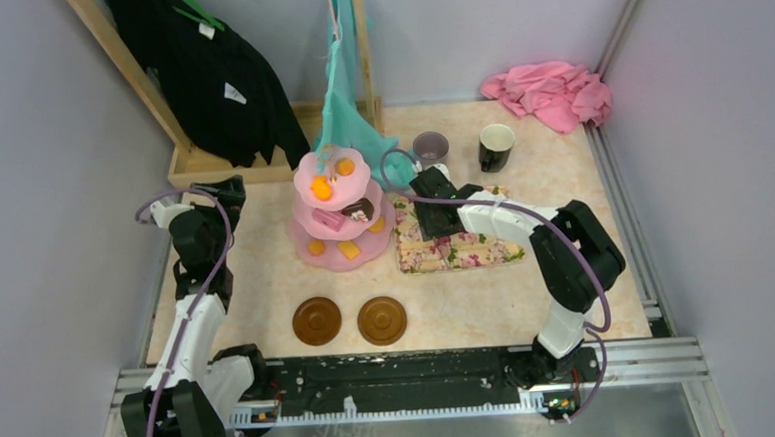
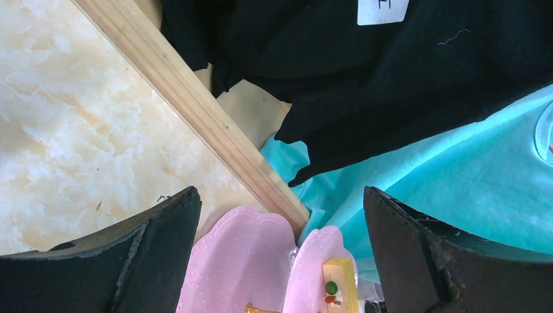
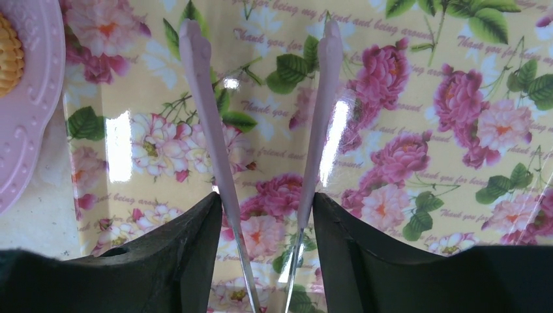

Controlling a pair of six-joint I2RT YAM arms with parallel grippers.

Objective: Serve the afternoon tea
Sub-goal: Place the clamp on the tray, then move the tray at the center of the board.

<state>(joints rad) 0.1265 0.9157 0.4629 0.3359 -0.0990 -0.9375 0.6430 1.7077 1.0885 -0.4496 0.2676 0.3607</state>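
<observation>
Nearest your arm bases, two brown discs (image 1: 317, 320) are lying side by side on the marble-patterned table (image 1: 267, 285), not touching each other and well apart from everything else. Just beyond them, left of centre, the pink three-tier stand (image 1: 334, 262) is standing upright. It is carrying the toy cakes: orange ones (image 1: 322, 189) on the top tier, a brown one (image 1: 359, 209) and a pink one (image 1: 326, 220) on the middle tier, and orange and yellow ones (image 1: 348, 250) on the bottom tier. A floral tray (image 1: 465, 251) is lying just beside the stand on its right. Your right gripper (image 3: 266, 202) is hovering over the near-stand end of that tray. Its fingers are pressing on the outer sides of a pair of pink tongs (image 3: 199, 98), whose two arms are fanning apart towards their tips above the tray's rose pattern. To the left of the stand, your left gripper (image 2: 280, 195) is hanging above the table with its fingers spread wide apart. It is pointing at the stand's scalloped tiers and at the base rail of a wooden frame (image 2: 195, 111). Farther back, a grey mug (image 1: 430, 148) and a black mug (image 1: 496, 146) with a white lining are standing upright beyond the tray, near each other but apart. A teal fabric (image 1: 342, 91) is hanging from the frame behind the stand. A black garment (image 1: 206, 78) is hanging at the far left. A pink cloth (image 1: 549, 95) is lying crumpled in the far right corner.
</observation>
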